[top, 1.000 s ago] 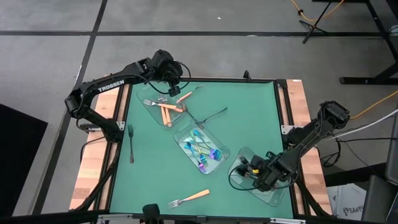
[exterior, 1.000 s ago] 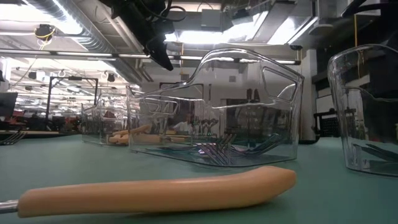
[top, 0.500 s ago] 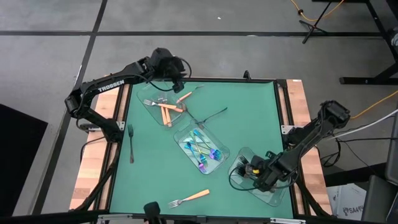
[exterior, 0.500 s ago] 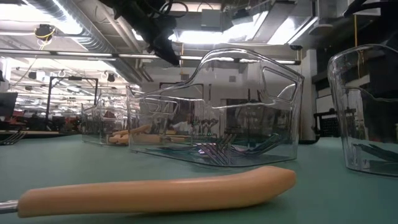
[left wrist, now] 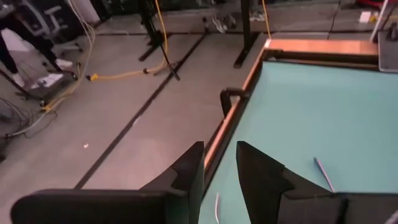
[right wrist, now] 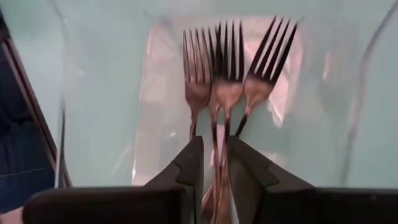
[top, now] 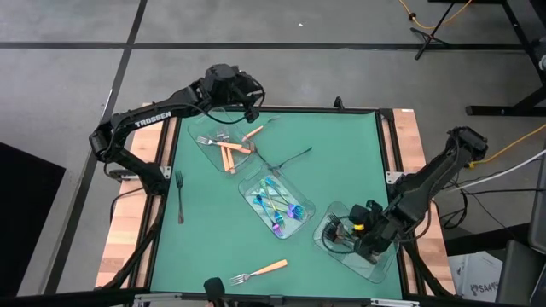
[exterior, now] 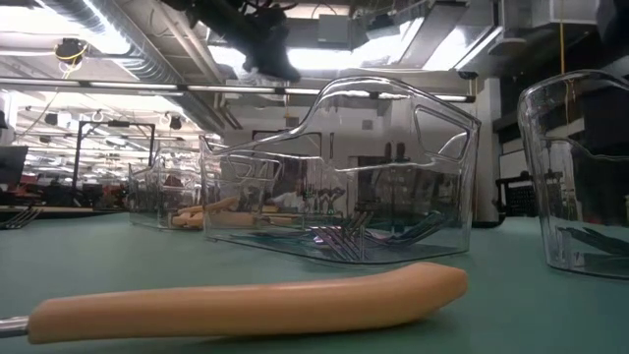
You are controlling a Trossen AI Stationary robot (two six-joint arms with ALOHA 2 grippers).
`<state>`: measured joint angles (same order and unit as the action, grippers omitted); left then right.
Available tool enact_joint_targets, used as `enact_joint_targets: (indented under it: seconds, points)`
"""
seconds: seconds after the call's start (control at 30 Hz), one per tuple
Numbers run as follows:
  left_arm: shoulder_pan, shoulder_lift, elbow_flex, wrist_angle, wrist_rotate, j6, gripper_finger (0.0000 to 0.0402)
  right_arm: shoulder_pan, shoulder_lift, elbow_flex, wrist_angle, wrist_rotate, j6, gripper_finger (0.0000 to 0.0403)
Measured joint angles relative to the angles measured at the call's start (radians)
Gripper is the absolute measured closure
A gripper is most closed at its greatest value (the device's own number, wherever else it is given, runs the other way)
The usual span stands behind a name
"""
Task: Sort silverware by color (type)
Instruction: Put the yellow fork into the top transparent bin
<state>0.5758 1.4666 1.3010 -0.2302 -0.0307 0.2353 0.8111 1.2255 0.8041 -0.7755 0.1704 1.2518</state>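
Lying closest to the low camera, an orange-handled fork (top: pixel 260 271) waits unsorted on the green table (top: pixel 341 162) near its front edge. Just beyond it to the right, the right gripper (right wrist: pixel 214 163) hangs inside the clear tray at the front right corner (top: pixel 380 271), its fingers parted by a narrow gap over the handles of four dark forks (right wrist: pixel 217 81) that lie bunched together on the tray floor; whether the pads touch a handle cannot be told. The step in hand appears to be dropping off a dark fork, and doing it well probably means spreading the fingers fully and lifting straight up so no handle is dragged out. In the middle of the table the middle tray (top: pixel 277 206) holds the iridescent blue-purple pieces (top: pixel 281 209). Farther on, a dark fork (top: pixel 288 159) lies loose on the mat and another (top: pixel 180 194) rests near the left edge. The far-left tray (top: pixel 223 147) contains the orange-handled pieces (top: pixel 230 149). At the table's far edge the left gripper (left wrist: pixel 219 177) hovers above that tray's corner, fingers slightly apart and grasping nothing. The mat sits in a black frame between wooden side boards (top: pixel 126 230); past it lie grey concrete floor, a yellow cable (left wrist: pixel 134 65) and equipment stands.
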Motion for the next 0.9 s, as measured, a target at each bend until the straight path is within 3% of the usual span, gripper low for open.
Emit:
enact_joint_targets:
  seconds: [0.27, 0.47, 0.77, 0.9]
  points:
    - [0.012, 0.011, 0.012, 0.082, 0.112, -0.044, 0.0313, -0.081, -0.097, 0.0, -0.016, 0.057, -0.157, 0.0346]
    - [0.031, 0.111, 0.147, 0.075, 0.132, -0.051, 0.0313, -0.206, -0.117, 0.001, -0.017, 0.058, -0.383, 0.0346]
    - [0.071, 0.386, 0.504, -0.229, 0.133, -0.054, 0.0313, -0.4, -0.116, 0.001, -0.016, 0.055, -0.667, 0.0346]
    - [0.089, 0.491, 0.58, -0.384, 0.133, -0.054, 0.0313, -0.469, -0.116, 0.001, -0.015, 0.055, -0.748, 0.0346]
